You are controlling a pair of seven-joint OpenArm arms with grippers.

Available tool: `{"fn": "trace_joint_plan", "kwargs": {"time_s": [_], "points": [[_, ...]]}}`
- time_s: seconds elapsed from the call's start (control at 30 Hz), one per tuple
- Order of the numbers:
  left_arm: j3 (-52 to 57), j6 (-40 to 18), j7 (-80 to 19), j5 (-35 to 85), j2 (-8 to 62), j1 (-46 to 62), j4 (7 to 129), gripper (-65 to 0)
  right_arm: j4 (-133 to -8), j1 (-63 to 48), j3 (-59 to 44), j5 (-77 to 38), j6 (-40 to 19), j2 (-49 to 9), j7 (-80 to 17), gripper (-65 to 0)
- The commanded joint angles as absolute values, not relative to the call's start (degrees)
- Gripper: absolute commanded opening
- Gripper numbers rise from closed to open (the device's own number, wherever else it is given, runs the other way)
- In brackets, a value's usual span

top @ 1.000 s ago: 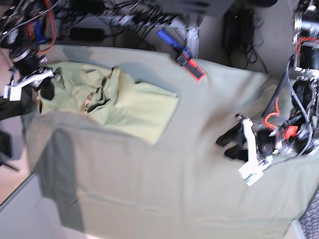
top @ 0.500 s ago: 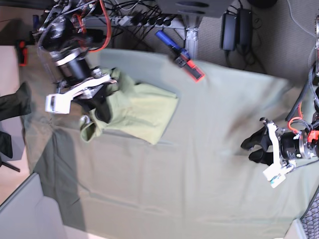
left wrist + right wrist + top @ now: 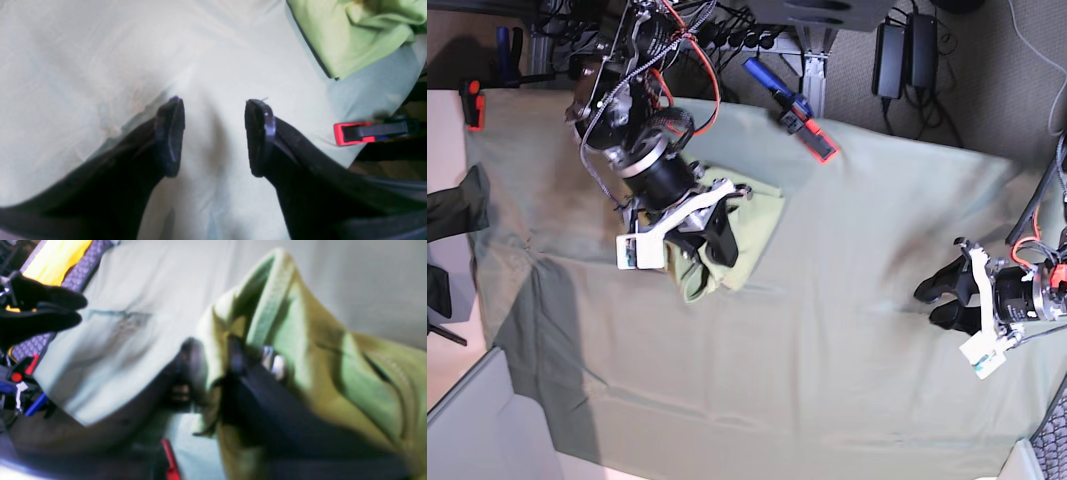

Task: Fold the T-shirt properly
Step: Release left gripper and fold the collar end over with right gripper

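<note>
The pale yellow-green T-shirt (image 3: 755, 222) lies bunched at the back left of the grey-green table cloth (image 3: 827, 350). Part of it is doubled over on itself. My right gripper (image 3: 714, 247) is holding up a fold of its edge. In the right wrist view a raised fold of the T-shirt (image 3: 333, 373) sits between the two dark fingers (image 3: 190, 356) of the right gripper (image 3: 213, 360), and the picture is blurred. My left gripper (image 3: 932, 303) hovers over bare cloth at the right, far from the shirt. Its left wrist view shows the left gripper (image 3: 213, 133) open and empty, with a corner of the T-shirt (image 3: 350, 36) beyond.
A blue and red clamp (image 3: 802, 120) bites the table's back edge; it shows in the left wrist view as a red clamp (image 3: 367, 131). Another red clamp (image 3: 472, 103) is at the back left corner. Cables and power bricks (image 3: 905, 50) lie behind the table.
My right arm has swept from the far left toward the middle, dragging the shirt's left part over the rest. My left gripper has drifted slightly right.
</note>
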State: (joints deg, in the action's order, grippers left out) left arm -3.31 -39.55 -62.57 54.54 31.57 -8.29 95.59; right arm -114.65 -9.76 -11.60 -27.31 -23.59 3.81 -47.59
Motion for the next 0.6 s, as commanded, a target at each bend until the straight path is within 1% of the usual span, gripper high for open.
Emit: {"fn": "trace_joint_plan", "kwargs": {"time_s": [0.0,0.03,0.07,0.1,0.3,0.47,0.57], "points": [[-2.9,-40.0,-61.5,55.5,32.4,-9.5,96.6,-32.2,-115.1,-8.9,-11.3,-27.8,-26.2,3.8,-46.0,-38.6],[-2.9,-40.0,-61.5,55.5,32.4,-9.5,96.6,-32.2,-114.7,-8.9,-11.2,-27.8,-26.2,3.8,-45.6,-31.4],[-2.9,-40.0,-61.5,55.5,32.4,-9.5,96.6,-32.2,-114.6,-8.9,-11.0,-27.9,-26.2,3.8,-45.4,-26.7],[-2.9,-40.0,-61.5,55.5,32.4,-9.5,96.6,-32.2,-114.6,-8.9,-10.5,-28.1,-26.2,3.8,-45.4,-24.6],[-2.9,-40.0,-61.5,56.4,32.4,-9.5,96.6,-32.2,-114.6,-9.1,-3.5,-31.1,-26.4,3.8,-46.1,-24.5],[-2.9,-40.0,-61.5,56.4,32.4,-9.5,96.6,-32.2,-114.6,-8.9,3.9,-31.0,-26.4,3.8,-46.0,-24.5],[-2.9,-40.0,-61.5,56.5,32.4,-9.5,96.6,-32.2,-114.9,-8.9,6.7,-30.8,-26.4,3.8,-45.4,-24.5]]}}
